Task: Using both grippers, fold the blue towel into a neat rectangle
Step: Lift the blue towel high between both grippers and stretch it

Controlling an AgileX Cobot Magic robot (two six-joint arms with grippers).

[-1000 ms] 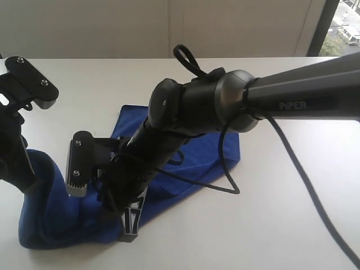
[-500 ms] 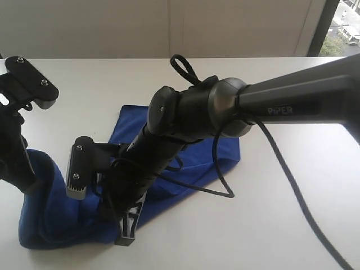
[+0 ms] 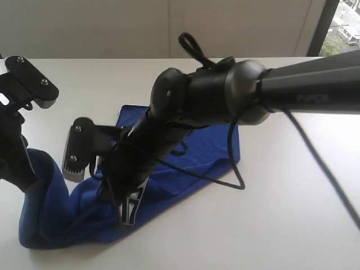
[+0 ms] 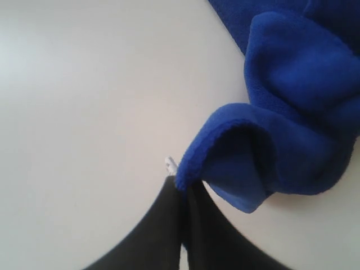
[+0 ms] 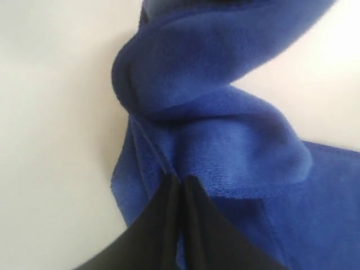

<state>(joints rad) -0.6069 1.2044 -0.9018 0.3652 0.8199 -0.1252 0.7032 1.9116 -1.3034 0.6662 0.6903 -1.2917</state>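
Observation:
The blue towel (image 3: 211, 147) lies rumpled on the white table (image 3: 270, 225). Its left end is raised where my left gripper (image 4: 183, 187) is shut on its edge, next to a small white tag (image 4: 170, 164). That arm (image 3: 17, 152) stands at the far left of the exterior view, and its fingertips are hidden there. My right arm reaches across from the right and down onto the towel's near edge. The right gripper (image 5: 181, 181) is shut on a bunched fold of the towel (image 5: 225, 129). Its black fingers (image 3: 130, 209) show in the exterior view.
A black cable (image 3: 233, 169) loops from the right arm over the towel's right part. The table's far edge meets a pale wall (image 3: 169, 28), and a window (image 3: 343, 22) is at the upper right. Bare tabletop spreads to the right and in front of the towel.
The right gripper's fingers have closed on the towel's near fold and risen a little with it, and the right arm's elbow has lifted. The left arm has not moved.

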